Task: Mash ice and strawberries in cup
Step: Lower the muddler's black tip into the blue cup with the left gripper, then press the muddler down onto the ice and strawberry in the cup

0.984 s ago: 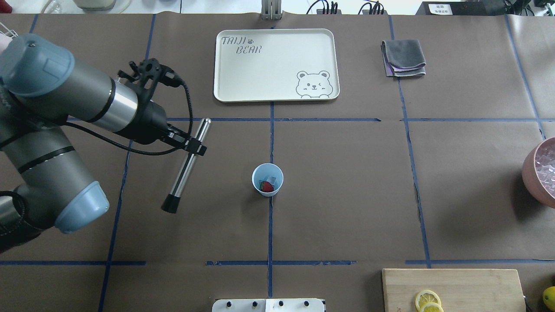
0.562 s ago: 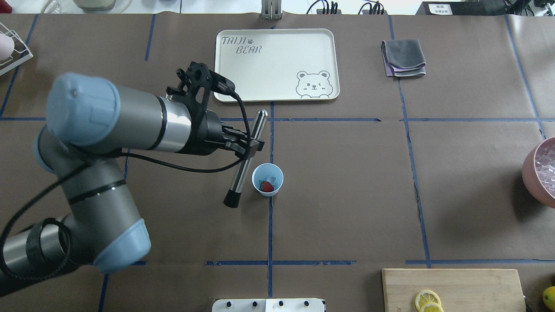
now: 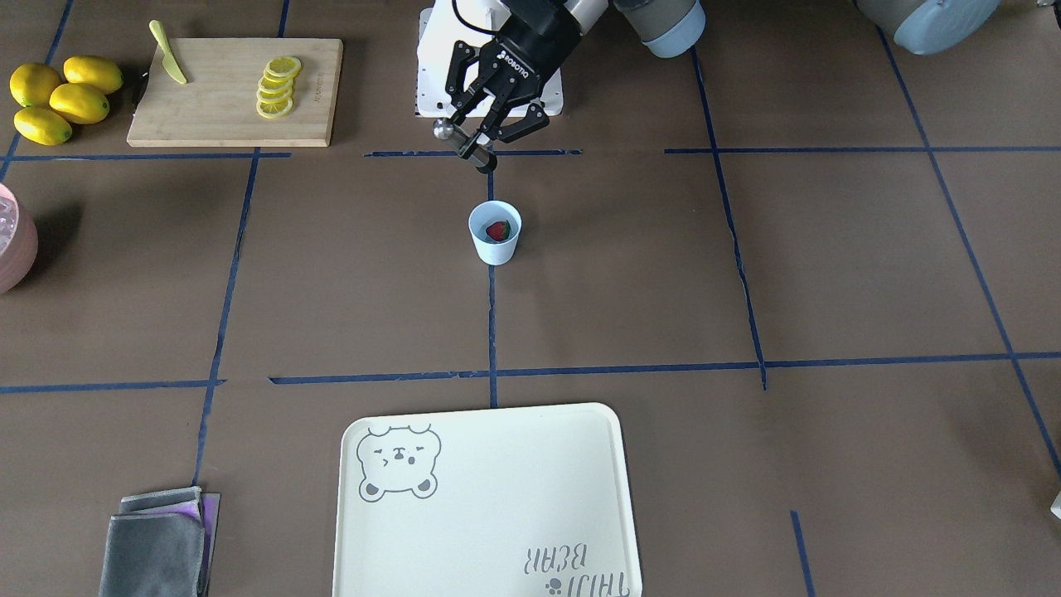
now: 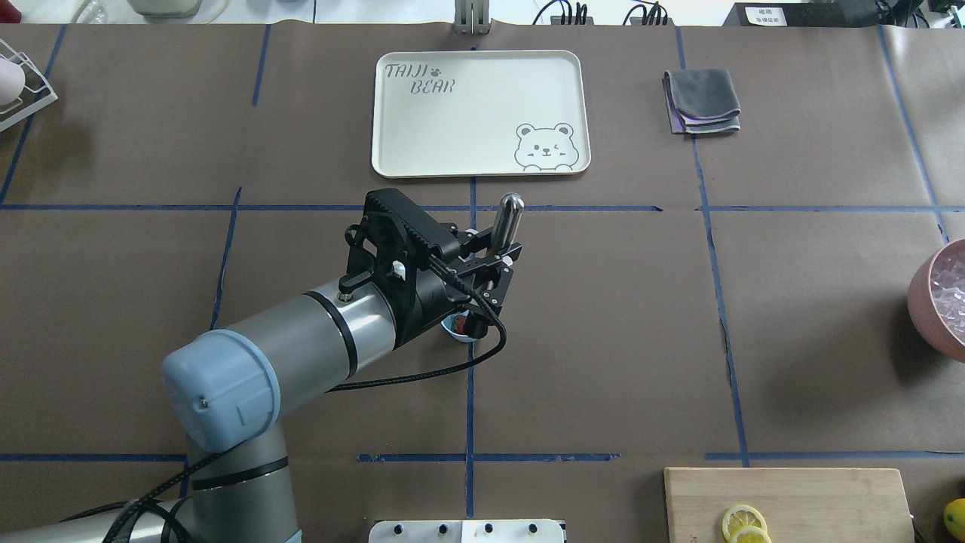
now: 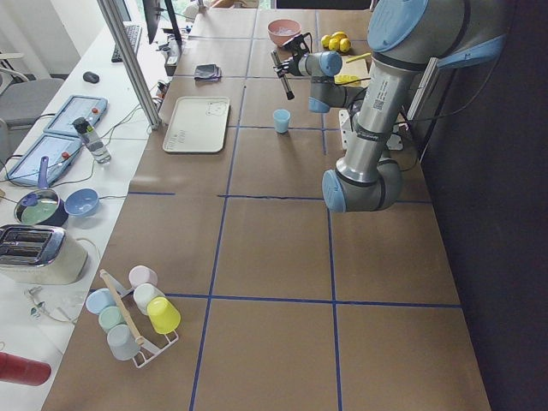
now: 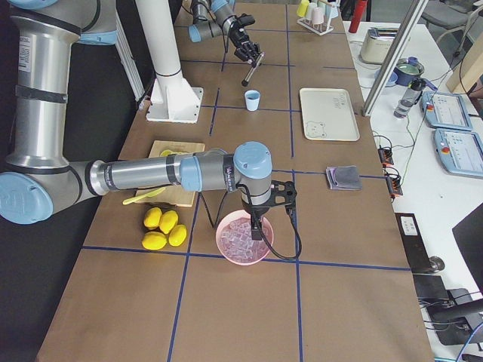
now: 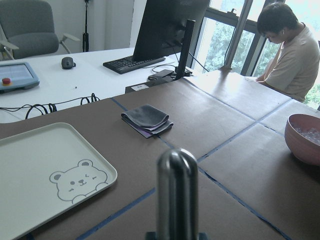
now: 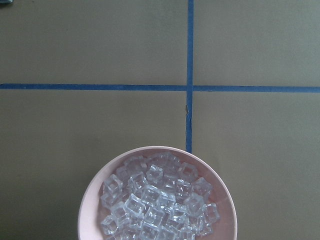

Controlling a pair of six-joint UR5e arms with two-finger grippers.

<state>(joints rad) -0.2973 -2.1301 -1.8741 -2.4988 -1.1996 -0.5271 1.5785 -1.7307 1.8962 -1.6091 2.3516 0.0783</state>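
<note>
The pale blue cup [image 3: 495, 240] stands at the table's middle with the red strawberry [image 3: 497, 230] inside. I cannot make out the ice in it. In the overhead view only a sliver of the cup [image 4: 451, 330] shows under my left gripper. My left gripper [image 4: 488, 265] is shut on a steel muddler [image 4: 503, 226] and holds it tilted, its black tip [image 3: 482, 162] just above the cup on the robot's side. The muddler's rounded top stands in the lower middle of the left wrist view [image 7: 177, 190]. My right gripper [image 6: 258, 226] hangs over a pink bowl; it is open.
The pink bowl [image 8: 95, 200] is full of ice cubes [image 8: 160, 200] at the table's right end. A white bear tray [image 4: 467, 128] lies beyond the cup, a folded grey cloth [image 4: 701, 102] to its right. A cutting board [image 3: 224, 99] holds lemon slices, with lemons [image 3: 58, 99] beside it.
My left arm has swung right with the muddler, from well left of the cup to over it. The muddler's black tip now hangs above the cup. The cup has not moved.
</note>
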